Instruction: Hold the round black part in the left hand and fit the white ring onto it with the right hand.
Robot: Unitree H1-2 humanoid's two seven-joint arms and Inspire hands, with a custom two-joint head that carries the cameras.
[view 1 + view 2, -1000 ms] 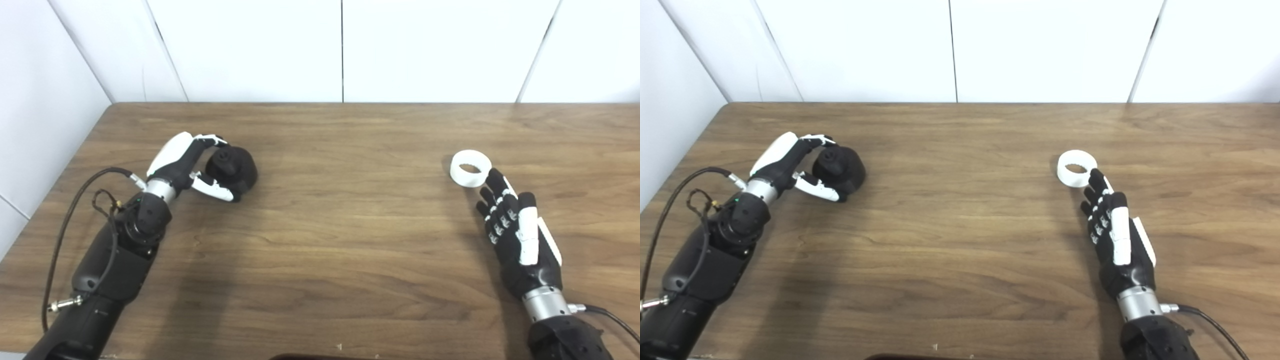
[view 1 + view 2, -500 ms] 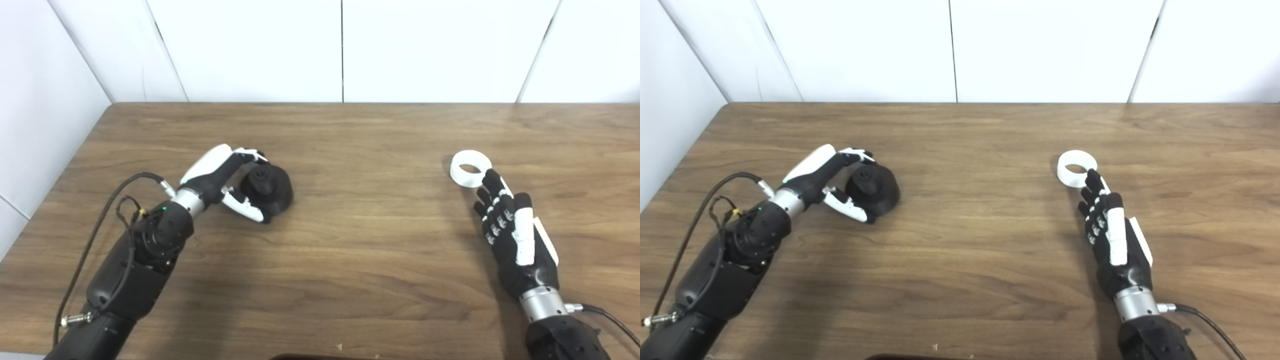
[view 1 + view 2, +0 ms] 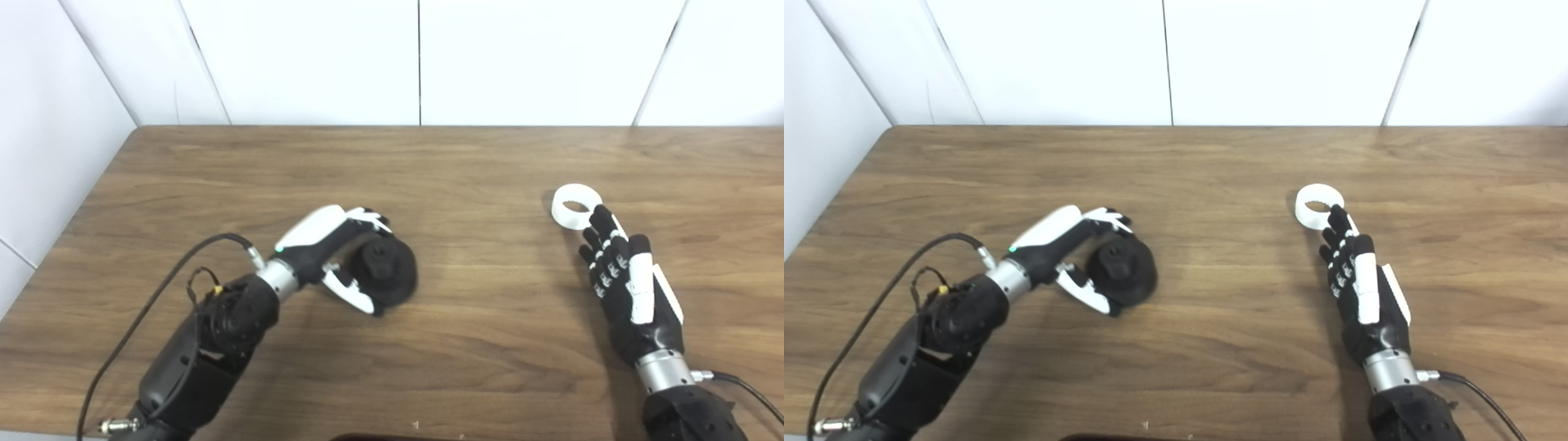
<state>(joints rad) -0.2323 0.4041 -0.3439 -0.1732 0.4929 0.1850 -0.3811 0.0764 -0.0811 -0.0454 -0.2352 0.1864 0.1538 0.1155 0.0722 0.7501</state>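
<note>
At the bottom of the frame, both black arms come up over the brown wooden tabletop. The left arm enters at the lower left, with a thin black cable that loops beside it.

A little further, left of the centre of the frame, the left robot hand is closed around the round black part. Its black-tipped white fingers curl over the far side of the part and its thumb presses on the near side, so the part is gripped between them. The part has a small knob on the side that faces the camera. I cannot tell if it touches the wood or is held just above it.

In the right half of the frame, the right robot hand holds nothing. Its fingers are stretched out and only a little spread, and they point away from the camera. One fingertip reaches the near rim of the white ring; I cannot tell if it really touches it. The ring lies flat on the tabletop, well apart from the black part.

At the top of the frame, behind the far edge of the tabletop, stands a wall of white panels.
</note>
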